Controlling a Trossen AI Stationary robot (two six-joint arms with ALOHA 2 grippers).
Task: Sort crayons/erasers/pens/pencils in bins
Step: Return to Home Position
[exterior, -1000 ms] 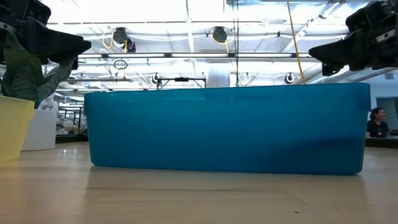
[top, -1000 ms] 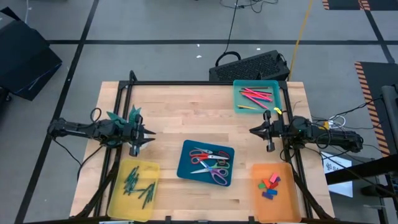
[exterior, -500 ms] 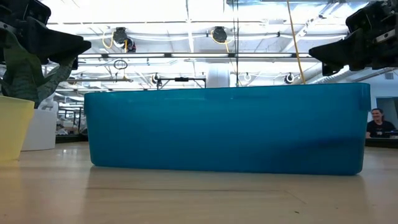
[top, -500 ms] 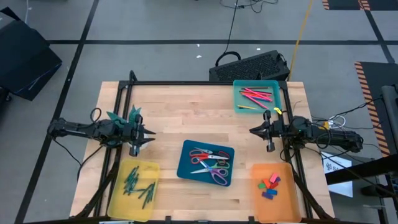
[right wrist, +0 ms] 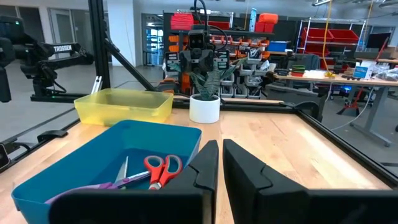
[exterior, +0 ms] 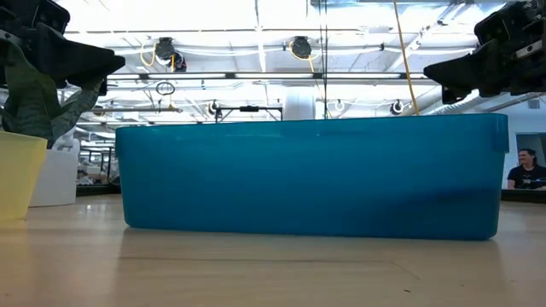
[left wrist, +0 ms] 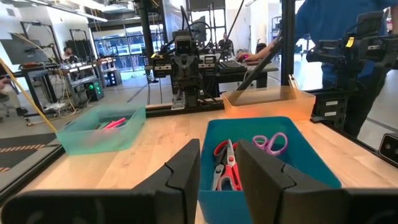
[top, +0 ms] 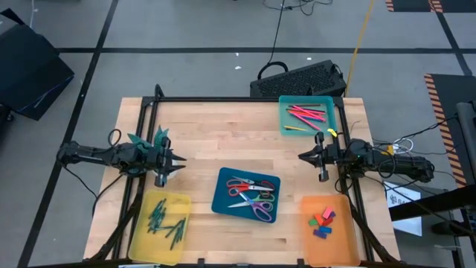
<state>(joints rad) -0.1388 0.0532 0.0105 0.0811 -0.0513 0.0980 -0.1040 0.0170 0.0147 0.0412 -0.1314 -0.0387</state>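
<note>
The erasers [top: 321, 222] sit in the orange bin [top: 343, 246], so both arms wait at the bench [top: 223, 141] sides, left fingers [left wrist: 186, 171] a bit apart, right fingers [right wrist: 205, 165] nearly together

Both arms [top: 97, 155] black, slim, jointed links, loose black cables looped at the bases. Right arm [top: 387, 164] carries a yellow tag near the wrist. Grippers: left gripper [top: 178, 162], right gripper [top: 301, 157], matte black, blocky angular fingers [left wrist: 186, 171].
</note>
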